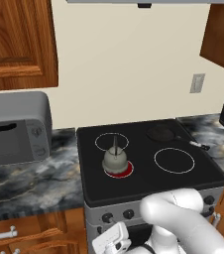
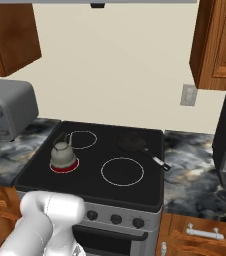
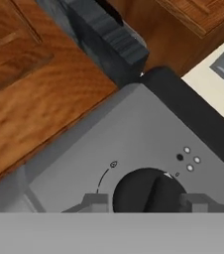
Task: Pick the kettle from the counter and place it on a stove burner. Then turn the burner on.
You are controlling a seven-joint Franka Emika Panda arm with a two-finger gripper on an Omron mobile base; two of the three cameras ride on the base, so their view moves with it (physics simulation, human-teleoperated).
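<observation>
The jaws stood parted astride a dark knob (image 3: 151,191), its ridge running from 7 to 1 o'clock—not yet clamped; the kettle (image 1: 115,158) sat on a red-glowing burner (image 1: 126,171).

The kettle (image 1: 116,159) sits on the red ring (image 1: 120,170) and hides most of it. The toaster oven (image 1: 15,128) is cut off at the left edge. The black knob (image 3: 148,191) is cut off at the bottom of the hand view. Its tiny marks (image 3: 187,158) are too small to read.
</observation>
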